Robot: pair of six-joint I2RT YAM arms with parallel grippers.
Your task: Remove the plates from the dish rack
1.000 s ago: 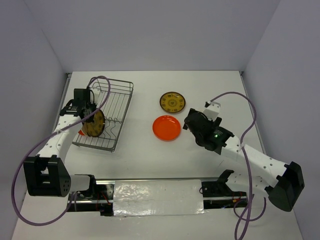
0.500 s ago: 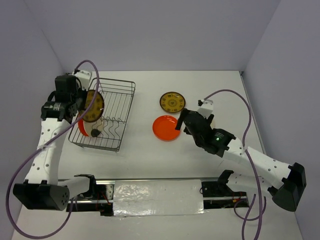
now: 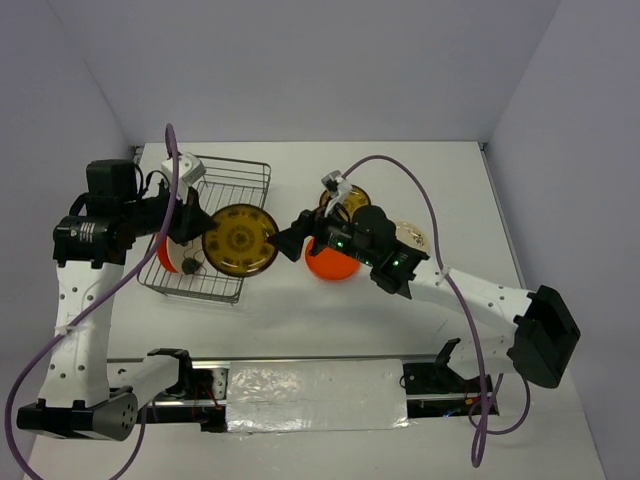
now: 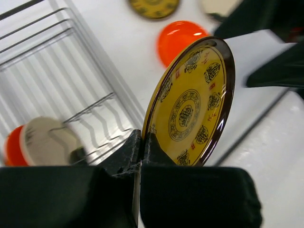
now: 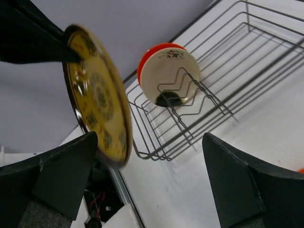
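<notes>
The whole table (image 3: pixel 290 320) is taken in from above and behind the arm bases by the fixed camera. The gold-patterned plate (image 4: pixel 192 109) is framed close up from the left wrist, looking toward the table's right side. From the right wrist it is viewed leftward, with the dish rack (image 3: pixel 235 190) beyond, shared by all views.

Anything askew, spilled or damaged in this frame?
Nothing spilled or broken. The dish rack sits slightly askew to the table edge. The patterned plate hangs tilted in mid-air, pinched at its rim by the left fingers, with the open right fingers beside it, apparently a handover.
</notes>
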